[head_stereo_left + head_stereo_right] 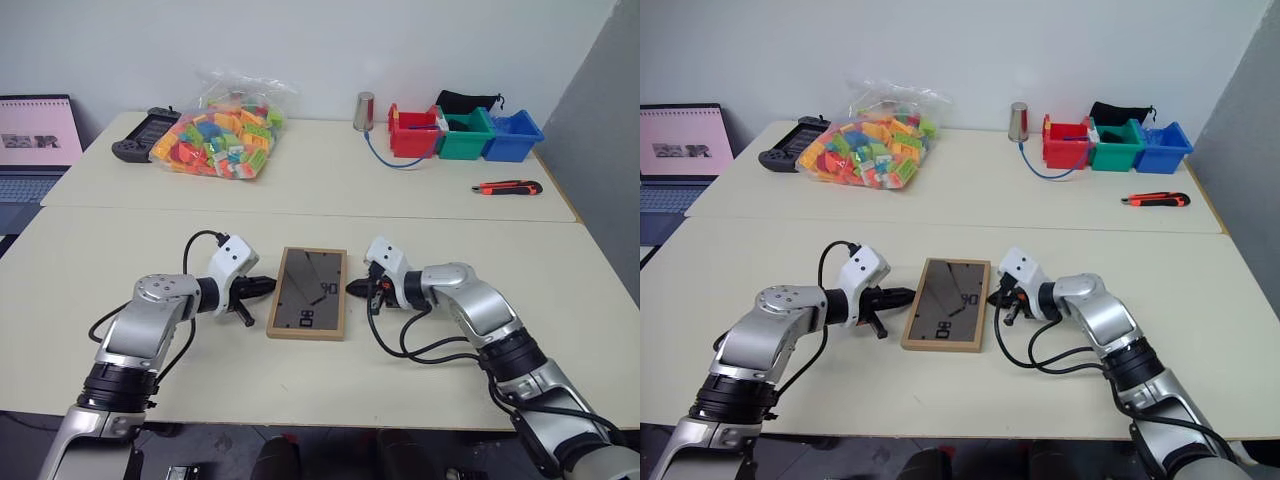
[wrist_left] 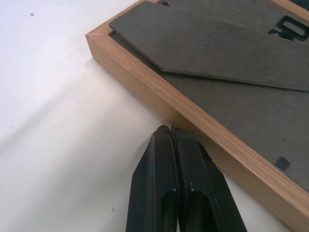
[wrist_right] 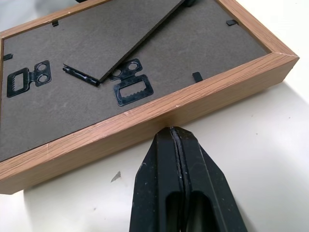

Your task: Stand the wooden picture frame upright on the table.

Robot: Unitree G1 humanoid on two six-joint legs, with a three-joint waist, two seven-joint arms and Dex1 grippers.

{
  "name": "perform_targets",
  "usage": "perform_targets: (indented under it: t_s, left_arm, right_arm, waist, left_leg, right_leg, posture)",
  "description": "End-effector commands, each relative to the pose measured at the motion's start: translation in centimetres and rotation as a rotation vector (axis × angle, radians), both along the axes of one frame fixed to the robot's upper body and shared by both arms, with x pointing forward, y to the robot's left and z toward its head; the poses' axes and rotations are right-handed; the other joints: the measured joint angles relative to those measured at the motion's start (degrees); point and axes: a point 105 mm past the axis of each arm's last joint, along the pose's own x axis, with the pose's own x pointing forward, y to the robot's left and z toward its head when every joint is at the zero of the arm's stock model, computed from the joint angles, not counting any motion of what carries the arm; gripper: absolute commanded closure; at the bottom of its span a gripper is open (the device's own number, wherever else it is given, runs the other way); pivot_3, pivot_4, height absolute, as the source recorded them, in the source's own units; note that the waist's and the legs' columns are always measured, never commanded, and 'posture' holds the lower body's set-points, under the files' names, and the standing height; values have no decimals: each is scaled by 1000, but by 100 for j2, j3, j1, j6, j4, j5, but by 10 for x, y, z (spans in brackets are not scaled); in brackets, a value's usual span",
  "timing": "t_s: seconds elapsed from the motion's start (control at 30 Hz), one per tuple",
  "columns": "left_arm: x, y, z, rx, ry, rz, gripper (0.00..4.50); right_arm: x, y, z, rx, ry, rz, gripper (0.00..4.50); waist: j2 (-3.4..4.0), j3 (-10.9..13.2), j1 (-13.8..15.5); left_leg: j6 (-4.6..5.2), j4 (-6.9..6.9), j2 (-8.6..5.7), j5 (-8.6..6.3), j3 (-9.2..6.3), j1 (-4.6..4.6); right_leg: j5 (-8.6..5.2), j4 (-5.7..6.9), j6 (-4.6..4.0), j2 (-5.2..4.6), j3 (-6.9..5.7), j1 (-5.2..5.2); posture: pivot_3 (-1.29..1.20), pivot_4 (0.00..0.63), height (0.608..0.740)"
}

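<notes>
Lying face down near the middle of the table [image 1: 470,340], the wooden picture frame [image 1: 308,293] is seen with its dark grey back panel, fold-out stand [image 3: 126,37] and sawtooth hangers [image 3: 131,89] turned upward. It is flanked by both arms. The left gripper [image 2: 170,131] is shown fully closed, nothing held, its tips at or just short of one long side rail; contact cannot be confirmed. The right gripper [image 3: 176,131] is likewise pinched shut and empty, its tips brought against the opposite long rail. The frame is judged to be light and rigid, its smooth wood likely to slide on the pale tabletop if pushed from one side only. Any glass on the hidden front would be fragile. A hold is best taken on the two long wooden rails, pressed from both sides together, with the thin stand, which is already lifted a little, left free to swing out.
</notes>
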Motion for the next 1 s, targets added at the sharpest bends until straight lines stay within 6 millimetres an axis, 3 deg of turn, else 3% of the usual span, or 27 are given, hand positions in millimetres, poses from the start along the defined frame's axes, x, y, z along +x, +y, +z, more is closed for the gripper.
perform_targets:
  t_s: [0.03,0.23,0.3,0.4,0.57,0.77,0.97,1.0]
  left_arm:
    - [-2,16,14,29,-41,-3,4484]
    - [-2,47,21,77,-50,44,4484]
    - [-8,46,35,-42,-1,55,4484]
    - [-31,35,52,-281,158,17,4027]
    - [-45,34,60,-479,394,79,2822]
    - [-49,37,57,-569,572,160,1341]
    - [-53,35,32,-504,623,195,46]
    - [-52,35,30,-518,634,202,46]
  right_arm:
    - [0,-20,17,10,-57,1,4500]
    - [-1,-56,25,-46,-74,5,4500]
    - [0,-64,40,-30,-126,35,4500]
    - [-8,-70,49,-83,-212,163,4500]
    - [-3,-74,45,-153,-282,246,4500]
    - [7,-64,43,-166,-359,292,4500]
    - [9,-53,30,-166,-361,317,4500]
    - [9,-52,29,-162,-355,317,4500]
  waist:
    - [0,0,0]
    - [0,1,2]
    - [1,1,1]
    - [-1,2,-7]
    - [-1,3,-21]
    - [-1,3,-29]
    - [0,3,-21]
    - [0,3,-18]
  left_leg:
    - [0,0,0,0,0,0]
    - [0,0,0,0,2,0]
    - [0,-1,0,0,2,0]
    - [1,-2,0,-1,2,-2]
    - [1,-2,1,-1,1,2]
    - [1,0,0,0,0,6]
    - [-1,-2,1,0,-1,6]
    - [-1,-2,1,0,0,8]
  right_leg:
    - [0,-1,0,0,0,0]
    - [-1,-4,-1,0,1,-1]
    - [-2,-4,-3,0,1,-1]
    - [-3,-3,-2,0,0,-3]
    - [-5,-1,0,0,0,-3]
    - [-5,5,-1,1,-1,-1]
    - [-6,8,-4,-1,-4,-1]
    - [-5,8,-4,-2,-3,-1]
  posture:
    - [0,150,740]
    - [0,150,740]
    - [0,150,740]
    - [0,150,740]
    - [0,150,740]
    - [0,150,740]
    - [0,150,740]
    - [0,150,740]
